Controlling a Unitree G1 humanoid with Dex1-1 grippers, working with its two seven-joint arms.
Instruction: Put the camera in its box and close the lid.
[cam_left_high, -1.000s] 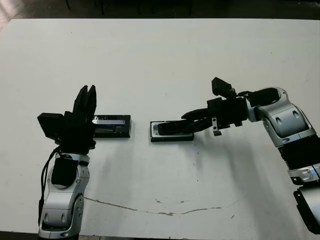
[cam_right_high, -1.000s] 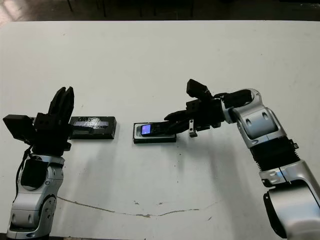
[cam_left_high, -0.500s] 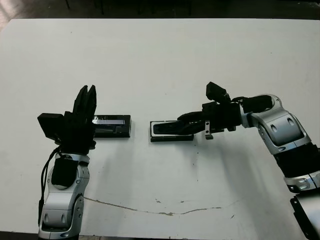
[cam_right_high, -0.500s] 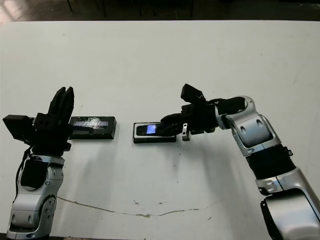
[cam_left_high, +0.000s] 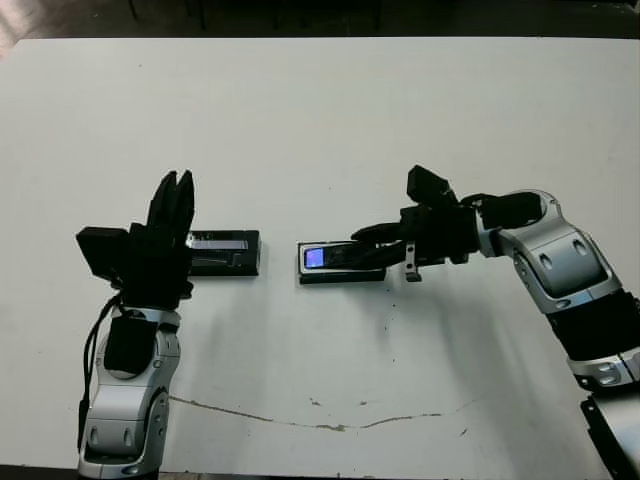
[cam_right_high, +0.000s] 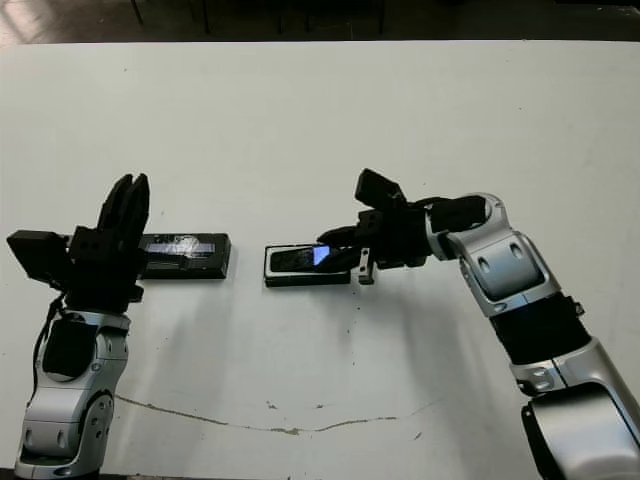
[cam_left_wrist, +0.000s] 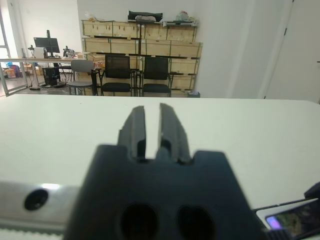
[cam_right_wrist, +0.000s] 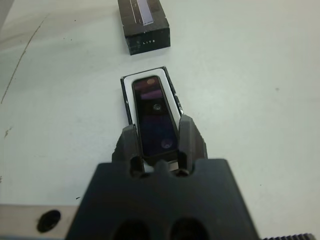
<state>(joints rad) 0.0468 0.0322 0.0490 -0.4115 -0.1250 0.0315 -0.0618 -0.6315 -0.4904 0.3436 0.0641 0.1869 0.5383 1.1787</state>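
Worktop (cam_left_high: 320, 120), white: we list three items near its middle.

Box (cam_right_wrist: 128, 86): white-lined tray, set centrally.

Camera (cam_right_wrist: 154, 115): lying in the box, blue reflected on its glossy face, one end pointing toward the lid.

Lid (cam_left_high: 226, 251): flat, just beside the box toward the worktop's left edge, not touching it.

Right gripper (cam_right_wrist: 159, 134): jaws held narrow, one finger either side of the camera's near end.

Left gripper (cam_left_wrist: 152, 131): raised beside the lid, jaws nearly together, holding nothing.
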